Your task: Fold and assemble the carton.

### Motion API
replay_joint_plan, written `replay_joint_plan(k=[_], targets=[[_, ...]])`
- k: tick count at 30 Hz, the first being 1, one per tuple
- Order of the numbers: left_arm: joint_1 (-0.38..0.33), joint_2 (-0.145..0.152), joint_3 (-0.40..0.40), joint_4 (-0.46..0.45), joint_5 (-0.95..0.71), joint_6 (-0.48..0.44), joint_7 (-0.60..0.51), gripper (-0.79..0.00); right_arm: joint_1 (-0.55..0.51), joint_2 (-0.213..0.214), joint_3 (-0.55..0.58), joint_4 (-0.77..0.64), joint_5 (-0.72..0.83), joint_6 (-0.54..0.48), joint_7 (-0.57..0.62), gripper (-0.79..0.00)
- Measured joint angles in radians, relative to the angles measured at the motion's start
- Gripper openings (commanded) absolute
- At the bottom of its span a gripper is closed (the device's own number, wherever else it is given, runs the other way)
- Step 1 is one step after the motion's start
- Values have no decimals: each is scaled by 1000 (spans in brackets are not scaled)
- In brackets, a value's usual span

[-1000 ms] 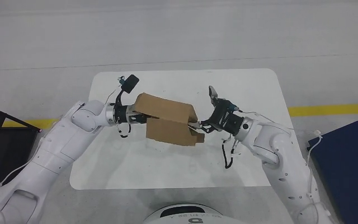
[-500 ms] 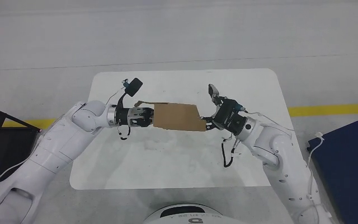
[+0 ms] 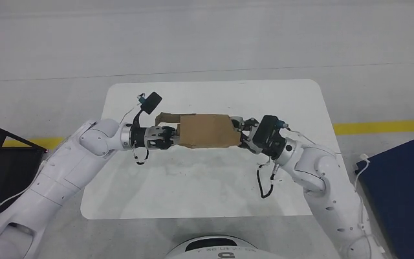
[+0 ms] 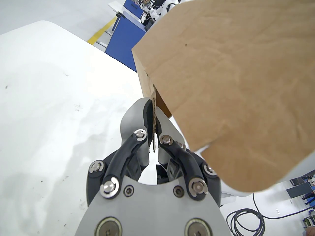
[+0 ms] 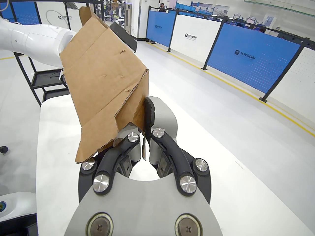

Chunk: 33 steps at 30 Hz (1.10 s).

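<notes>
So the left gripper [image 4: 152, 116] is clamped down on a thin corrugated edge of the carton [image 4: 233, 87], pads squeezed tight on both sides of the cardboard. The right gripper [image 5: 147, 116] is doing the same thing at the opposite end, pinching an edge right by a fold line. Between them the carton spans the middle of the table [image 3: 194, 188], and as far as I can tell it's lifted clear of the surface rather than resting on it. My guess on why it's held like that: grabbing both ends by single edges lets the left gripper hand the carton over to the right one. Having it in the air also gives the lower panels room to swing. From the top view it just looks like a plain brown rectangle, pretty flat, with a small flap poking out at the left gripper's end. The right wrist view is where you get the real shape, one panel bent off another along a sharp ridge, plus a notched flap down by the gripper. The left wrist view gives you a big smooth face and a rounded flap corner right over the gripper. I'd call it early days, nothing squared up and the flaps all loose.
</notes>
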Motion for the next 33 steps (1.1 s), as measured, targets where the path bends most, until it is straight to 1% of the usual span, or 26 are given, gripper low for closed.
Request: replay_joint_plan(k=[8,9,10,11,12,13,14,20,26,29,33], targets=[[19,0,-29,3,-12,0,0,-785,10,4,3,26,91,-36,11,-785],[19,0,-30,6,-14,0,0,-757,10,5,3,28,101,-41,17,-785],[19,-1,-29,6,-11,0,0,-591,11,5,2,30,109,-47,25,-785],[17,-1,-27,5,-3,0,0,-517,11,6,1,32,117,-53,33,-785],[14,-1,-25,2,7,0,0,-422,13,7,-2,33,127,-59,41,-785],[12,-2,-23,1,13,0,0,-52,14,7,-3,34,133,-61,47,-785],[10,-2,-22,2,18,0,0,0,16,8,-3,35,138,-63,51,-785],[2,-3,-24,32,30,0,0,0,20,11,1,41,165,-61,52,-785],[23,4,-54,56,23,0,0,0,22,13,2,65,193,-51,57,-785],[36,9,-75,73,27,0,0,0,24,13,1,74,205,-41,57,-785],[57,24,-133,91,82,0,0,0,22,15,0,99,222,-20,81,-785]])
